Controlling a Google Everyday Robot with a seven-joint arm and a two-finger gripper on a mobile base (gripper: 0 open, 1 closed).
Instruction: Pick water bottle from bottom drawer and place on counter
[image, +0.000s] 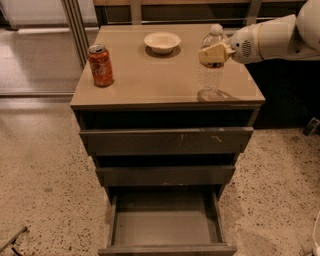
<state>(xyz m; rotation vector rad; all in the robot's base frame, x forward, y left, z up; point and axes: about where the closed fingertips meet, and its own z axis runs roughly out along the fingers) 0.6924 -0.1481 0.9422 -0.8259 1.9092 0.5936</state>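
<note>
The water bottle (210, 75), clear and ribbed with a pale cap, is upright over the right front part of the tan counter (150, 75). Its base is at the counter surface. I cannot tell if it rests there. My gripper (213, 54) reaches in from the right on a white arm and is shut on the bottle's upper body, just below the neck. The bottom drawer (165, 227) is pulled open below, and nothing shows inside it.
An orange-red soda can (100, 65) stands at the counter's left side. A small white bowl (162, 42) sits at the back middle. The two upper drawers (165, 141) are slightly ajar. Speckled floor surrounds the cabinet.
</note>
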